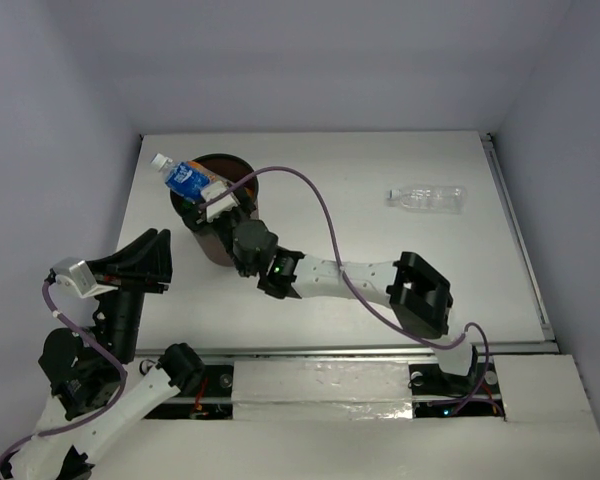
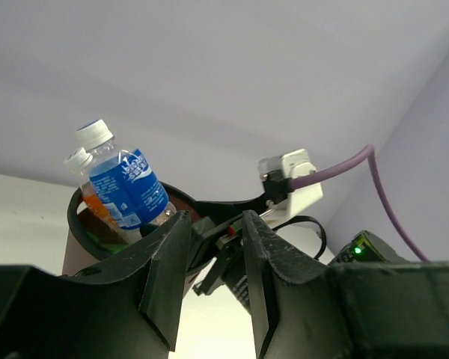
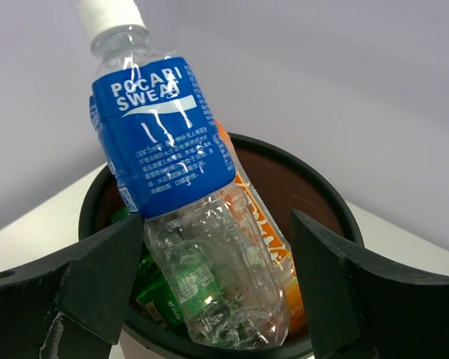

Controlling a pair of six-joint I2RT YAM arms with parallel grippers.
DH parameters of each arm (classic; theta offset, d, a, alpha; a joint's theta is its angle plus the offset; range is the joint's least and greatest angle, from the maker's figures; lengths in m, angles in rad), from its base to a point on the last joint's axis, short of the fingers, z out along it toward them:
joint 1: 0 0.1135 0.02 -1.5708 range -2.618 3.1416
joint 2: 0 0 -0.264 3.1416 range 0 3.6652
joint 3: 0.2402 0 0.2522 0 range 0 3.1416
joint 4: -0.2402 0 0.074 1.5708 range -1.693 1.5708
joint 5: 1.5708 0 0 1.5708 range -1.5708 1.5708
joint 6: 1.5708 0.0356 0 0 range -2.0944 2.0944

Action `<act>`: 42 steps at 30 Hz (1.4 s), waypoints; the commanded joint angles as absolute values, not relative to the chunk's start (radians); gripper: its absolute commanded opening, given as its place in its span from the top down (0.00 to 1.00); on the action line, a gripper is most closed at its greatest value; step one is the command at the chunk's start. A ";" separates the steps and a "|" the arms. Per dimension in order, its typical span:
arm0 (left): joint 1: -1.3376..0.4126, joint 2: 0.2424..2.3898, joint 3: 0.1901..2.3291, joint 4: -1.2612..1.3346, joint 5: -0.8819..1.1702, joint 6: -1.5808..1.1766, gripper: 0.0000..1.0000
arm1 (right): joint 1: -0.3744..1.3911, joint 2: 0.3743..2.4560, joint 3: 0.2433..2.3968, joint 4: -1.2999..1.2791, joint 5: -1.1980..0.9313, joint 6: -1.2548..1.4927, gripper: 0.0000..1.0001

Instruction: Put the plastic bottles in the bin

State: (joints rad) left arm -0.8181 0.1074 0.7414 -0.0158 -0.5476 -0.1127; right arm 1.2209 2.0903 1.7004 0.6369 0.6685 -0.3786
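White tabletop is carrying a dark brown round plastic bin holding an orange plastic bottle, a green plastic bottle and a blue-labelled clear plastic bottle. Right gripper is hovering over the bin, jaws spread, gripping nothing. Left gripper, near the bin, is parted and empty. One unlabelled clear plastic bottle is lying well right of the bin, outstanding.

Robotics test cell (laboratory type): white table enclosed by plain pale walls; left arm and right arm bolted at near edge, with purple cabling.
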 commanded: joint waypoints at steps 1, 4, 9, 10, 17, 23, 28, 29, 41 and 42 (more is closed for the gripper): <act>-0.824 0.109 0.769 0.023 -0.555 -0.101 0.69 | 1.226 2.016 1.672 0.681 0.661 -0.299 0.17; -0.824 0.109 0.769 0.021 -0.554 -0.101 0.69 | 1.226 1.974 1.628 0.689 0.661 -0.253 0.16; -0.824 0.120 0.764 0.025 -0.548 -0.100 0.69 | 1.226 1.872 1.527 0.707 0.635 -0.164 0.12; -0.824 0.121 0.762 0.028 -0.546 -0.100 0.69 | 1.226 1.832 1.485 0.710 0.631 -0.152 0.13; -0.824 0.121 0.749 0.031 -0.531 -0.100 0.69 | 1.155 1.610 1.208 0.744 0.655 0.073 0.19; -0.824 0.132 0.742 0.028 -0.479 -0.101 0.80 | 0.873 1.418 1.066 0.357 0.698 0.605 0.99; -0.824 0.133 0.733 0.026 -0.408 -0.118 1.00 | 0.554 1.368 1.063 -0.118 0.517 0.912 1.00; -0.824 0.132 0.732 0.025 -0.394 -0.121 1.00 | 0.514 1.364 1.063 -0.158 0.502 0.929 1.00; -0.824 0.094 0.701 0.015 -0.331 -0.133 0.96 | -0.003 1.665 1.339 -0.536 0.429 0.821 0.14; -0.824 0.092 0.701 0.015 -0.330 -0.136 0.96 | -0.014 1.689 1.360 -0.554 0.431 0.824 0.11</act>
